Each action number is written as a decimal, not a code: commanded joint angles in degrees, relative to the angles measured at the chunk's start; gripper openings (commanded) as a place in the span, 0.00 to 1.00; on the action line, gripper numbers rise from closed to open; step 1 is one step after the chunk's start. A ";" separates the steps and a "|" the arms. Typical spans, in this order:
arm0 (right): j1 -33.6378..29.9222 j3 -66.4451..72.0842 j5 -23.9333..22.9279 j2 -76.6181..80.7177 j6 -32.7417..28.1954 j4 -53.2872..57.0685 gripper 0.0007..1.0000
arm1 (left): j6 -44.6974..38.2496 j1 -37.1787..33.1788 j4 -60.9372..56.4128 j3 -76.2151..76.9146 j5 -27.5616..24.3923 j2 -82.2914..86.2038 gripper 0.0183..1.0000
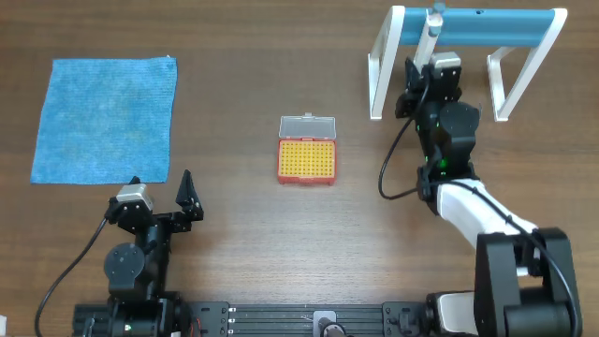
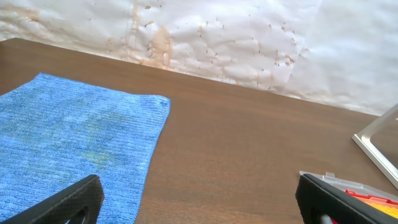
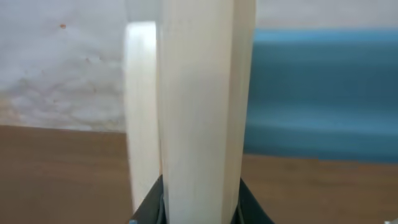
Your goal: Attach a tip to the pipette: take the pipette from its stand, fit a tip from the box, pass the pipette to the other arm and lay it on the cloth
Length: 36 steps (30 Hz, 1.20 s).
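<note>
The white pipette (image 1: 430, 36) hangs upright from the blue bar of its stand (image 1: 496, 28) at the back right. My right gripper (image 1: 427, 67) is at it, and in the right wrist view the pipette's white body (image 3: 199, 106) sits between the dark fingers (image 3: 252, 208), which press against both of its sides. The orange tip box (image 1: 307, 161) stands lid-open in the middle of the table. A blue cloth (image 1: 105, 120) lies flat at the back left. My left gripper (image 1: 161, 181) rests open near the front left, short of the cloth (image 2: 68, 137), holding nothing.
The stand's white legs (image 1: 376, 84) reach down to the table around my right gripper. The tip box corner (image 2: 367, 193) and a stand leg (image 2: 380, 138) show in the left wrist view. Bare brown table lies between the cloth and the box.
</note>
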State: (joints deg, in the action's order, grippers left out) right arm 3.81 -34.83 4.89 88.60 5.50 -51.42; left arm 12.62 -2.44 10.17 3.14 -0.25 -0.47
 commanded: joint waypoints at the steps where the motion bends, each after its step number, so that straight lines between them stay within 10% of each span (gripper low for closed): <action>1: 7.65 2.86 4.83 -5.77 0.22 -8.61 0.08 | -0.94 0.22 -0.17 -0.35 -0.44 0.26 1.00; 13: 28.59 4.28 6.10 14.40 0.24 -32.50 0.08 | -0.94 0.22 -0.17 -0.35 -0.44 0.26 1.00; 36: 29.07 5.57 6.56 20.83 0.20 -32.44 0.08 | -0.94 0.22 -0.17 -0.35 -0.44 0.26 1.00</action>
State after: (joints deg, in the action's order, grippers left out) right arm 33.21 -29.45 10.92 108.77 5.48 -83.24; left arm 12.62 -2.44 10.20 3.14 -0.27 -0.47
